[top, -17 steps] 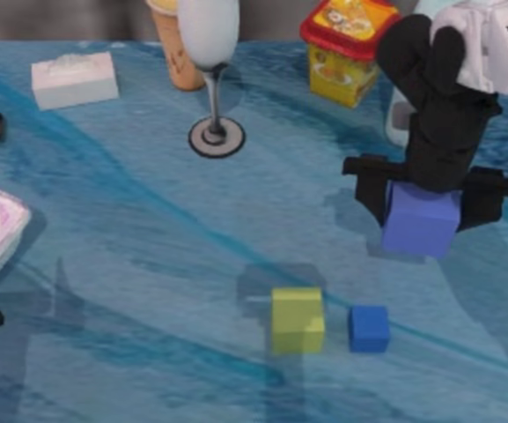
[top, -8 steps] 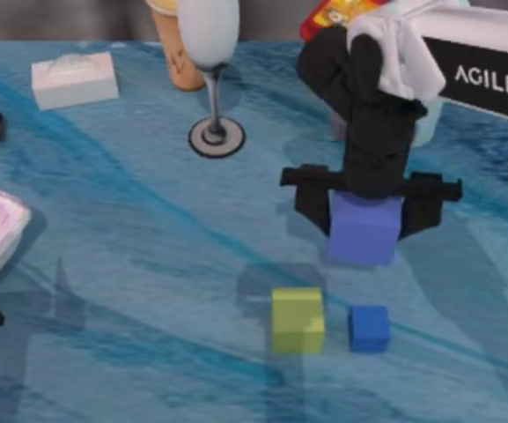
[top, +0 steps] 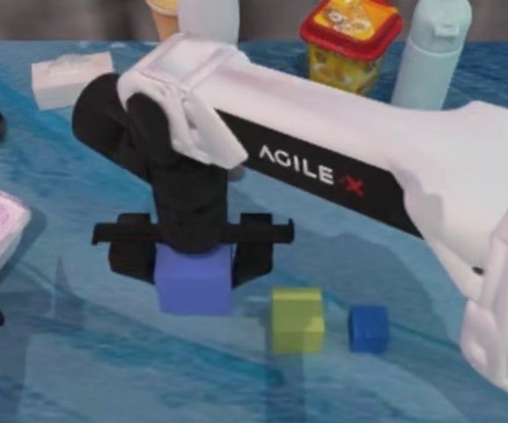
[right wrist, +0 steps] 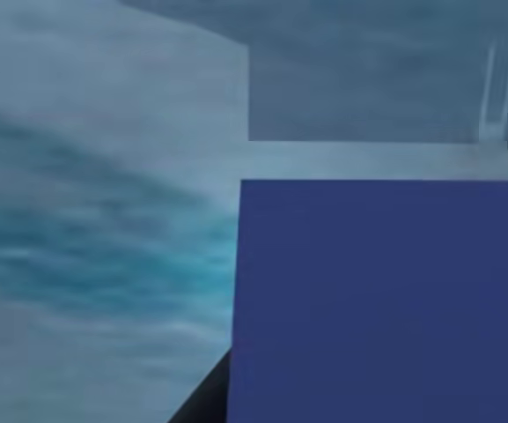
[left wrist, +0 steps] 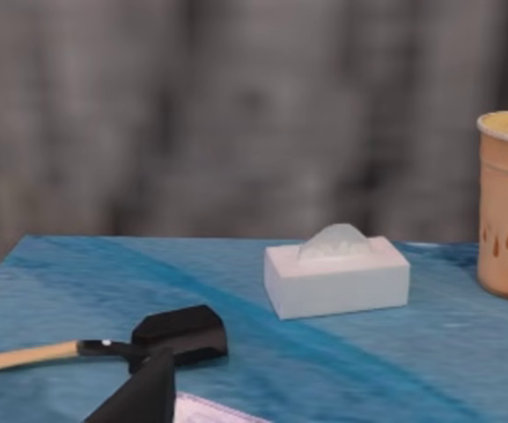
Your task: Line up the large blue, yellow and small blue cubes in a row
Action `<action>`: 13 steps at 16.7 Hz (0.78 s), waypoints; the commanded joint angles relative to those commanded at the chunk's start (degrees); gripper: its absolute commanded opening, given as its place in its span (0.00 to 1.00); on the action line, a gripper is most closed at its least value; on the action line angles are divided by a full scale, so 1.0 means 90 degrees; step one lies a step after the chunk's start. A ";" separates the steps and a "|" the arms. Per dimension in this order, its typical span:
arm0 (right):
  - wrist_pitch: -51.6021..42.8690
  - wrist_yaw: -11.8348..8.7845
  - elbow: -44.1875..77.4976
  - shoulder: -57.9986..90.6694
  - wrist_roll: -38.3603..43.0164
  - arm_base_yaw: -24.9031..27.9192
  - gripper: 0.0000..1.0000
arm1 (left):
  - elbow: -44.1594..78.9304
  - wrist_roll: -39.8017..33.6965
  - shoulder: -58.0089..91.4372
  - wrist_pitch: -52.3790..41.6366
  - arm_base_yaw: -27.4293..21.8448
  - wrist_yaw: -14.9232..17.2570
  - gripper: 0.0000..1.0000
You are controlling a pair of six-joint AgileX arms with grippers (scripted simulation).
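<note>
right hand [top: 194,256] grips large blue cube [top: 195,278] just left of yellow cube [top: 297,320].

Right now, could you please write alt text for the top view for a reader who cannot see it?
The right gripper holds the large blue cube just left of the yellow cube, with the small blue cube to the yellow one's right. Its white arm reaches across the blue table.

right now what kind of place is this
Likely a rendered tabletop test scene: a blue-patterned table with household clutter such as a tissue box and a red-lidded yellow tub, with plain cubes to sort.
</note>
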 joint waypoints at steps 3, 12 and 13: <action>-0.0147 0.0007 0.0298 0.0149 0.0182 0.0288 0.00 | 0.0000 0.0000 0.0000 0.0000 0.0000 0.0000 1.00; 0.0926 0.0009 -0.0652 0.0226 0.0194 0.0263 0.00 | 0.0000 0.0000 0.0000 0.0000 0.0000 0.0000 1.00; 0.1168 0.0008 -0.0872 0.0253 0.0190 0.0270 0.00 | 0.0000 0.0000 0.0000 0.0000 0.0000 0.0000 1.00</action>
